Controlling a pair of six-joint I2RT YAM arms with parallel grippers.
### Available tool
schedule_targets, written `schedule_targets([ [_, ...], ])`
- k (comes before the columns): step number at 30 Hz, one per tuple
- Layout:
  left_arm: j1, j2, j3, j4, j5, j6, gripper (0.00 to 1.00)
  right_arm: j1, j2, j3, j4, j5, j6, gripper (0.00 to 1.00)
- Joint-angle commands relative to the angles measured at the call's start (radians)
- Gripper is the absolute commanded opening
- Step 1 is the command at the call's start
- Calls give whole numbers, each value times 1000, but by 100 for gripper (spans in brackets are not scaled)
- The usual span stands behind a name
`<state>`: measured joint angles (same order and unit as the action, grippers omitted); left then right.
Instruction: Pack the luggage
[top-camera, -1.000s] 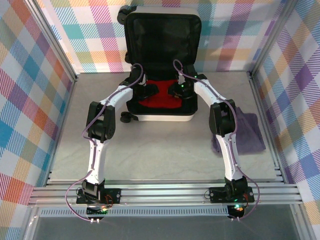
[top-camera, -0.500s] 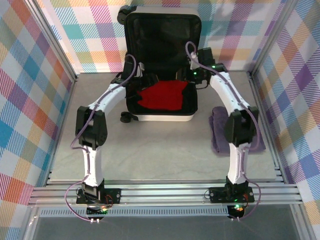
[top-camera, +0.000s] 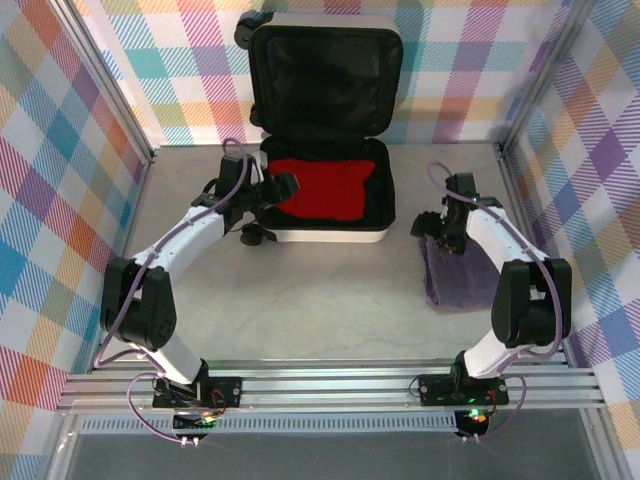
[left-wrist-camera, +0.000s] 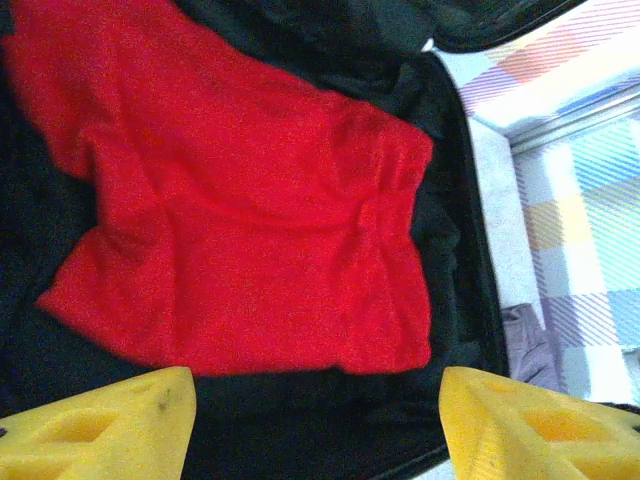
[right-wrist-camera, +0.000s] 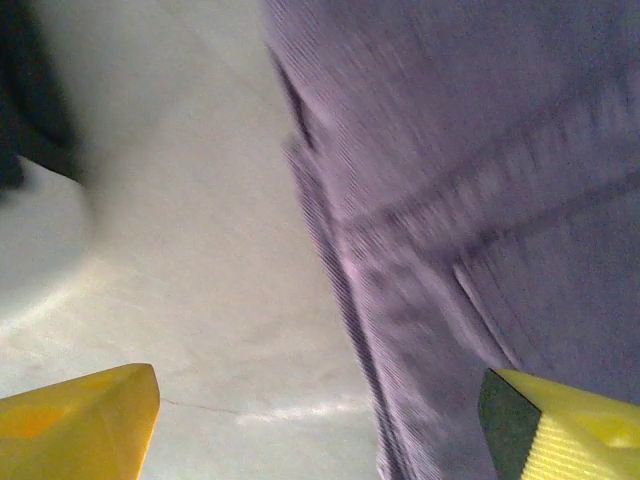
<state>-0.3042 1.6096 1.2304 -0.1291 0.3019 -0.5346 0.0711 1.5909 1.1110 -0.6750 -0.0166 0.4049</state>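
The small white hard-shell suitcase (top-camera: 330, 237) is lying open at twelve o'clock, the left gripper (top-camera: 280, 188) hovering open at its nine o'clock rim, while the right gripper (right-wrist-camera: 320, 400), spread empty over the folded purple cloth (right-wrist-camera: 470, 200) at three o'clock, is probably risking a single-layer pinch that unfolds it.

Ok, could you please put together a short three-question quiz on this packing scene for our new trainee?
1. True or false: the red garment lies inside the open luggage.
2. Which garment lies on the table by the right gripper? A) black B) purple C) red
3. Fill in: the left gripper has its jaws ____, with nothing between them.

Key: 1 true; 2 B, the purple garment; 3 open.
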Motion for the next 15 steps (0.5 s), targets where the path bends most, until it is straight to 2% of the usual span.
schedule_targets([
  [1, 4, -81, -33, 20, -22, 10, 66, 3, -55, -27, 24, 34, 62, 85],
  [4, -2, -129, -69, -5, -21, 25, 65, 2, -44, -45, -7, 38, 76, 85],
  [10, -20, -257, -177, -19, -51, 47, 65, 3, 4, -112, -5, -88, 92, 85],
  [15, -25, -339, -246, -25, -89, 42, 66, 3, -13, -158, -20, -120, 99, 85],
])
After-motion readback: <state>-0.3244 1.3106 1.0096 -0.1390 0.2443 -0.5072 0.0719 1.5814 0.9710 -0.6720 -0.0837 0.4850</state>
